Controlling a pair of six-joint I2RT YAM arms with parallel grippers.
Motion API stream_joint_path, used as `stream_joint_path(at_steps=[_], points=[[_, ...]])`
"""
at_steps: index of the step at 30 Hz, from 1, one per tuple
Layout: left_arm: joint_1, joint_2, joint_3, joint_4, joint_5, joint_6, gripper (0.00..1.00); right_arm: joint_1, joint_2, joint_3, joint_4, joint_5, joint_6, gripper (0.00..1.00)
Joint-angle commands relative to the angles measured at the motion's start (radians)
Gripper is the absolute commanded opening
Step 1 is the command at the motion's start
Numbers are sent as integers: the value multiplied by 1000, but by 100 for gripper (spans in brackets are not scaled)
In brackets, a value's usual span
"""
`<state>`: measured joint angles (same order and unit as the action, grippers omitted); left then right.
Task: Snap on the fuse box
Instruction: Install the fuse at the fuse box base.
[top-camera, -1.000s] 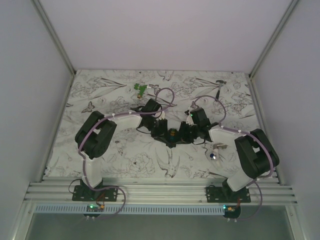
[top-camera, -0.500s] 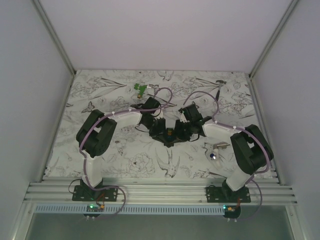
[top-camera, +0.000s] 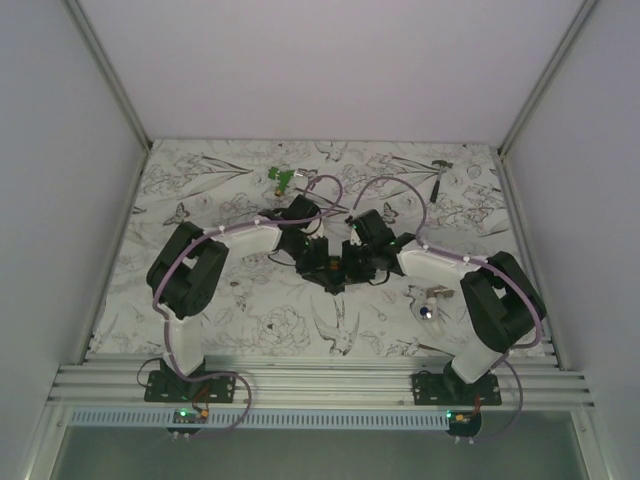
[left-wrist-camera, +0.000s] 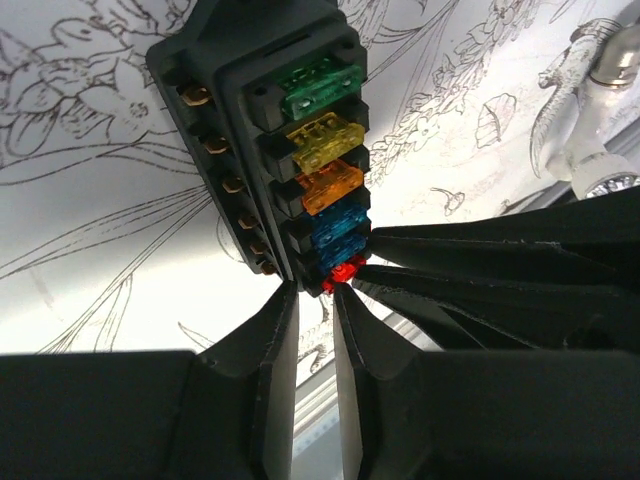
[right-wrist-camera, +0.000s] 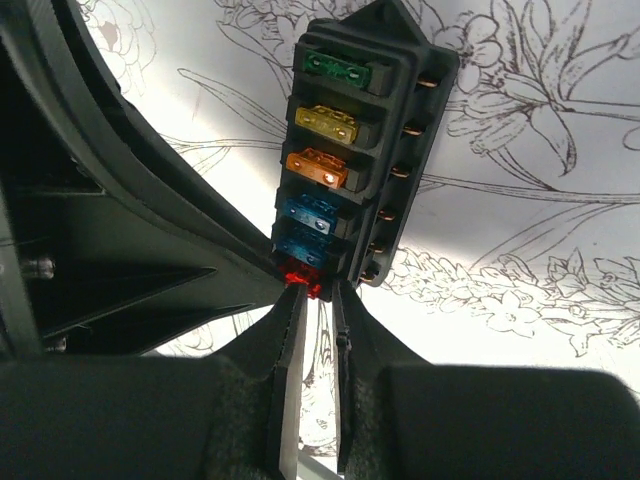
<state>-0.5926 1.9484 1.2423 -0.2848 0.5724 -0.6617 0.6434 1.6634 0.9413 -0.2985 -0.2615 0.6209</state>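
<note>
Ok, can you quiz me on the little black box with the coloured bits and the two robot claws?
1. Pick one: in the small black rectangular plastic fuse box, which see-through plastic fuse sits at the end farthest from the black two-finger left gripper and right gripper? A green, B red, C orange.
2. True or false: the right gripper hangs far away from the fuse box.
3. Fill the gap: the tiny fuse right at both grippers' fingertips is ____.
Key: 1 A, the green fuse; 2 false; 3 red, the red fuse.
</note>
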Motion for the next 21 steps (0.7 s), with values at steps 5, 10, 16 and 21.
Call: stream_joint_path(at_steps=[5,10,16,21], points=[[-37,-106,-67,2,-167,23,26,64,29,54,73,67,-119,11],[-13,-228,-88,-4,-222,30,45,62,-45,85,66,55,-148,23],[28,-320,-89,-116,-389,90,68,-5,-177,20,44,155,-206,37],[100,-324,-45,-221,-583,134,81,-79,-222,-29,45,284,-240,52]])
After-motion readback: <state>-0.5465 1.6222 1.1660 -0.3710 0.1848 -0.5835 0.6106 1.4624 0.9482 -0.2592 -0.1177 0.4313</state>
